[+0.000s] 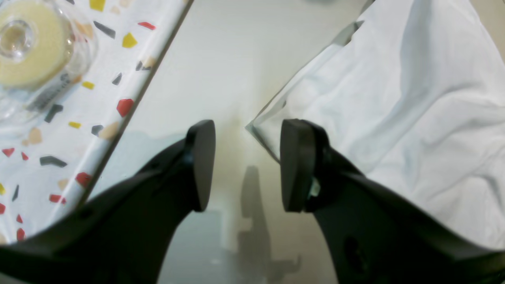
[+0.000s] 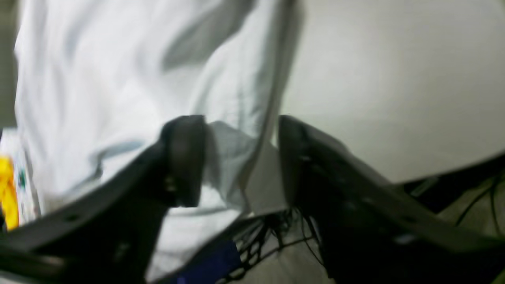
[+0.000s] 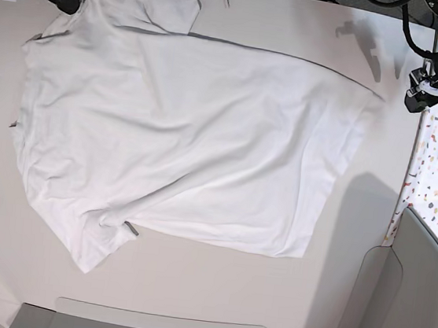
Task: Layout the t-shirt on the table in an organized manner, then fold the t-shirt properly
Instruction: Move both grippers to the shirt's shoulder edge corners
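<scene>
**T-shirt spread out flat, both grippers off it**

T-shirt (image 3: 190,137) lying flat across the off-white table (image 3: 213,286), front fairly smooth with a few soft wrinkles. One sleeve pointing to the near-left corner, the other up at the far edge.

Left gripper (image 1: 247,165) parked over bare table right beside a shirt corner, jaws part open, nothing between them. Terrazzo panel (image 1: 59,130) off to its side with a clear tape roll (image 1: 29,43) sitting on it.

Right gripper (image 2: 241,159) blurry, hanging over the shirt's edge near the table rim, jaws apart, cloth beneath but not pinched.
</scene>
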### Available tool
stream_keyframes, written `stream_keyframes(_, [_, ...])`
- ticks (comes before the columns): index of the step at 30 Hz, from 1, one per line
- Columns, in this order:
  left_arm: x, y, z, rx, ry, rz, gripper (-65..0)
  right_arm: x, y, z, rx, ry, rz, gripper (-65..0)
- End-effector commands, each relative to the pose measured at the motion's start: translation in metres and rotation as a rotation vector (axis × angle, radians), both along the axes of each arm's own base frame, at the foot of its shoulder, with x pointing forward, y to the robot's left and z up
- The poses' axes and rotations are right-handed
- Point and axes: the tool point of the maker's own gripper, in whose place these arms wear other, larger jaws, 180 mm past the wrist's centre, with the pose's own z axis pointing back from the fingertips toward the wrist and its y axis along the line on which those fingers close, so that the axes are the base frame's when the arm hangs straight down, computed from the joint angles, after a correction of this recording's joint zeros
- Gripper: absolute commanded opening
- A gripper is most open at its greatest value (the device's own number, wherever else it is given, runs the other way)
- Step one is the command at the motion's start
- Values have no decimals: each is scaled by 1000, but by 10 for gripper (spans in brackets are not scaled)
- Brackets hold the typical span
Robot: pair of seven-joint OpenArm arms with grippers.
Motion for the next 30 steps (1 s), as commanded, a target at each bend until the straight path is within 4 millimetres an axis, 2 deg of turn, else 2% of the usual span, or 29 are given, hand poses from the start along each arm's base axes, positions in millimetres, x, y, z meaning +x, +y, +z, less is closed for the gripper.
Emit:
stream_keyframes(1, [3, 5, 6, 15, -20, 0, -378, 6, -2, 14, -10, -61, 21, -315])
stream_keyframes(5, [2, 6, 2, 3, -10, 5, -378, 6, -3, 22, 26, -104, 2, -312])
stream_keyframes(12, [2, 7, 2, 5, -10, 4, -378, -18, -6, -15, 145, -9, -66, -312])
stream_keyframes(15, [2, 7, 2, 7, -10, 4, -378, -31, -17, -21, 149, 17, -109, -312])
stream_keyframes(19, [6, 0, 0, 0, -8, -19, -378, -28, -17, -24, 164, 13, -116, -312])
stream_keyframes(22, [7, -3, -1, -5, -6, -27, -378, -28, -9, -30, 175, 33, -104, -312])
stream_keyframes(30, [7, -2, 0, -3, -6, -27, -378, -34, 29, -49, 237, 102, -36, -312])
